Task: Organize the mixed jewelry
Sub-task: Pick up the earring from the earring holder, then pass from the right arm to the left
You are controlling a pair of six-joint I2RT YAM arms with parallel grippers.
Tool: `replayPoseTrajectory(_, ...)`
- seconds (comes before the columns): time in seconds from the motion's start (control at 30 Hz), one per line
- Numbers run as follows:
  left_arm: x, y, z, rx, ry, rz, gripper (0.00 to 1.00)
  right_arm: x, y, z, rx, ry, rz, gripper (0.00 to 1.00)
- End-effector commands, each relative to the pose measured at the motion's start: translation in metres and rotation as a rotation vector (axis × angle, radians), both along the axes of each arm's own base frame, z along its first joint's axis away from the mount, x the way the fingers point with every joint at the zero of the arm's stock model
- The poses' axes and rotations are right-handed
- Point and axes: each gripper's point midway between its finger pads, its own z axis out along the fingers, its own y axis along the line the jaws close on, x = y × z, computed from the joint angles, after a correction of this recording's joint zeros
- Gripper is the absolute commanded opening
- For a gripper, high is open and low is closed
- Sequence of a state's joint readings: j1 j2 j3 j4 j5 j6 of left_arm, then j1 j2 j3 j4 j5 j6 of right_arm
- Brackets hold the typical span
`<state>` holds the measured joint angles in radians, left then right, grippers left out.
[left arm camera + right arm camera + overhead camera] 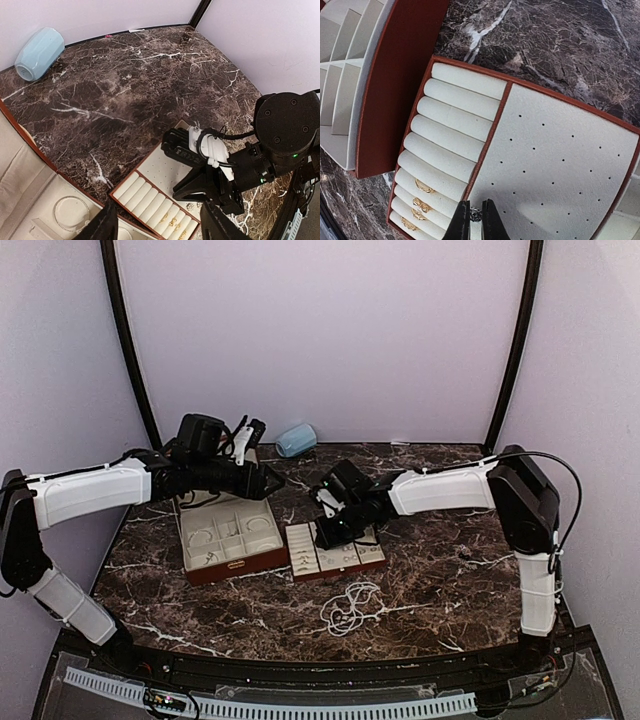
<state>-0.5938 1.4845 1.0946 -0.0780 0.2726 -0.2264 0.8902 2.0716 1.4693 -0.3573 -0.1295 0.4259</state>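
My right gripper is shut on a small sparkly earring, held just above the left edge of the holed earring pad of the small reddish-brown tray. Several gold rings sit in the tray's cream ring rolls. In the left wrist view, two small silvery earrings lie on the pad under the right gripper. A white bead strand lies coiled on the table in front of the tray. My left gripper is open and empty, hovering over the right far corner of the big case.
A thin beaded bangle lies in a compartment of the case. A pale blue rounded object lies at the back wall. The dark marble table spreads to the right of the tray.
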Motion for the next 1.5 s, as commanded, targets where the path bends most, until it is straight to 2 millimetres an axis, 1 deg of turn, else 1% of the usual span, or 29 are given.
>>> replayPoseTrajectory(0.0,-0.003,0.0,0.005,-0.025,-0.008,-0.001,0.59,0.012,0.014,0.024,0.111,-0.081,-0.046,0.02)
replayPoseTrajectory(0.23,-0.005,-0.002,0.004,-0.042,0.004,-0.01,0.59,0.024,0.014,0.027,0.168,-0.154,-0.107,0.03)
replayPoseTrajectory(0.37,-0.007,-0.004,0.002,-0.05,0.011,-0.017,0.59,0.029,0.013,0.037,0.231,-0.205,-0.14,0.04)
replayPoseTrajectory(0.5,-0.007,-0.005,0.001,-0.056,0.017,-0.022,0.59,0.03,0.01,0.037,0.249,-0.217,-0.163,0.04)
replayPoseTrajectory(0.6,-0.008,-0.005,0.0,-0.062,0.013,-0.023,0.59,0.034,0.007,0.044,0.256,-0.239,-0.193,0.04)
replayPoseTrajectory(0.73,-0.012,-0.009,0.005,-0.124,-0.005,-0.038,0.59,0.036,0.004,0.068,0.296,-0.271,-0.209,0.04)
replayPoseTrajectory(0.77,-0.011,-0.011,0.014,-0.159,-0.034,-0.042,0.59,0.036,0.003,0.075,0.31,-0.279,-0.211,0.05)
replayPoseTrajectory(0.8,-0.015,-0.011,0.009,-0.178,-0.015,-0.045,0.58,0.036,0.002,0.086,0.331,-0.289,-0.214,0.05)
replayPoseTrajectory(0.93,-0.022,-0.015,0.019,-0.289,-0.075,-0.052,0.59,0.035,-0.008,0.118,0.395,-0.321,-0.228,0.06)
replayPoseTrajectory(1.0,-0.029,-0.019,0.017,-0.344,-0.113,-0.066,0.59,0.032,-0.012,0.134,0.426,-0.334,-0.227,0.08)
replayPoseTrajectory(1.03,-0.034,-0.022,0.02,-0.38,-0.139,-0.084,0.59,0.03,-0.014,0.141,0.439,-0.339,-0.224,0.08)
replayPoseTrajectory(1.07,-0.036,-0.026,0.018,-0.391,-0.143,-0.095,0.59,0.027,-0.015,0.15,0.455,-0.343,-0.218,0.08)
replayPoseTrajectory(1.1,-0.041,-0.032,0.024,-0.421,-0.166,-0.127,0.59,0.025,-0.016,0.156,0.471,-0.348,-0.214,0.08)
replayPoseTrajectory(1.13,-0.043,-0.037,0.026,-0.436,-0.18,-0.148,0.59,0.021,-0.017,0.164,0.493,-0.348,-0.204,0.08)
replayPoseTrajectory(1.17,-0.048,-0.045,0.029,-0.443,-0.189,-0.183,0.59,0.017,-0.016,0.17,0.518,-0.344,-0.188,0.09)
replayPoseTrajectory(1.2,-0.049,-0.051,0.031,-0.449,-0.202,-0.199,0.59,0.013,-0.017,0.176,0.538,-0.342,-0.18,0.09)
replayPoseTrajectory(1.23,-0.054,-0.059,0.031,-0.448,-0.212,-0.227,0.59,0.01,-0.018,0.184,0.56,-0.344,-0.174,0.09)
replayPoseTrajectory(1.27,-0.054,-0.064,0.032,-0.446,-0.224,-0.243,0.59,0.007,-0.018,0.188,0.574,-0.339,-0.17,0.09)
replayPoseTrajectory(1.3,-0.06,-0.07,0.032,-0.448,-0.222,-0.269,0.59,0.005,-0.019,0.192,0.59,-0.336,-0.17,0.09)
replayPoseTrajectory(1.33,-0.059,-0.074,0.033,-0.449,-0.225,-0.278,0.59,0.002,-0.02,0.196,0.607,-0.332,-0.165,0.09)
replayPoseTrajectory(1.47,-0.063,-0.087,0.035,-0.474,-0.212,-0.317,0.59,-0.008,-0.022,0.21,0.675,-0.326,-0.149,0.1)
